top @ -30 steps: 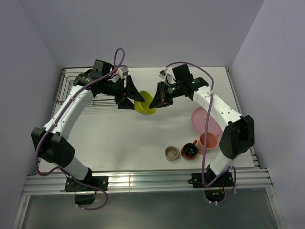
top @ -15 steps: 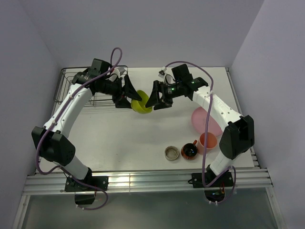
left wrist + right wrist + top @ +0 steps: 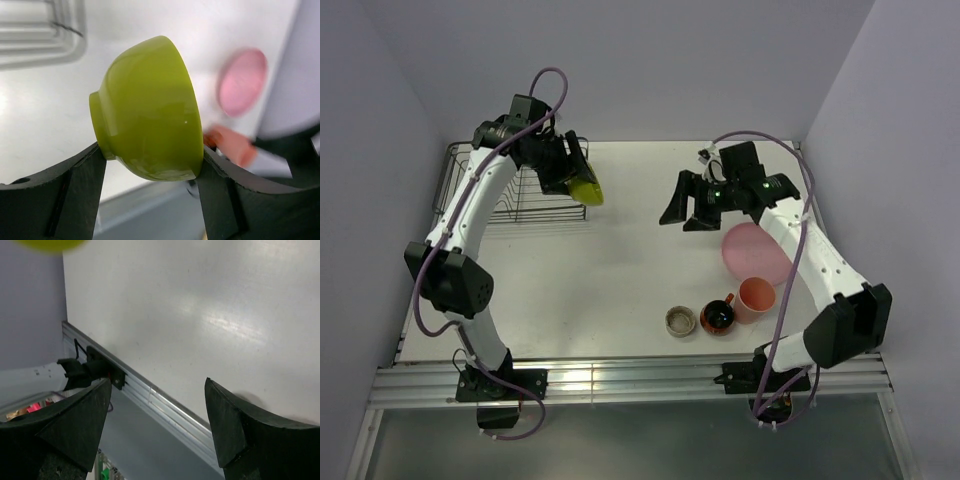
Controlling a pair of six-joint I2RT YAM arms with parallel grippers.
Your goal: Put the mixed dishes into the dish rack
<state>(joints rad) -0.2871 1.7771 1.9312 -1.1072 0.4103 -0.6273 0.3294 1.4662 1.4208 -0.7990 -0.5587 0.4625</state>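
Note:
My left gripper (image 3: 580,178) is shut on the lime-green bowl (image 3: 587,189), holding it on its side in the air just off the right end of the dark wire dish rack (image 3: 533,208). In the left wrist view the bowl (image 3: 150,110) fills the gap between the fingers, foot to the left. My right gripper (image 3: 682,218) stands open and empty over the middle of the table, apart from the bowl. The pink plate (image 3: 753,252), salmon-pink cup (image 3: 757,296), orange-red mug (image 3: 717,317) and beige-grey cup (image 3: 680,321) sit at the right front.
The rack (image 3: 40,30) lies at the back left corner against the wall. Walls close in the table on three sides. An aluminium rail (image 3: 620,378) runs along the front edge. The right wrist view shows bare tabletop (image 3: 200,315) under the open right gripper (image 3: 157,385).
The right gripper opened, let go of the bowl and drew back to the right. The left arm carried the bowl left and back to the rack's right end.

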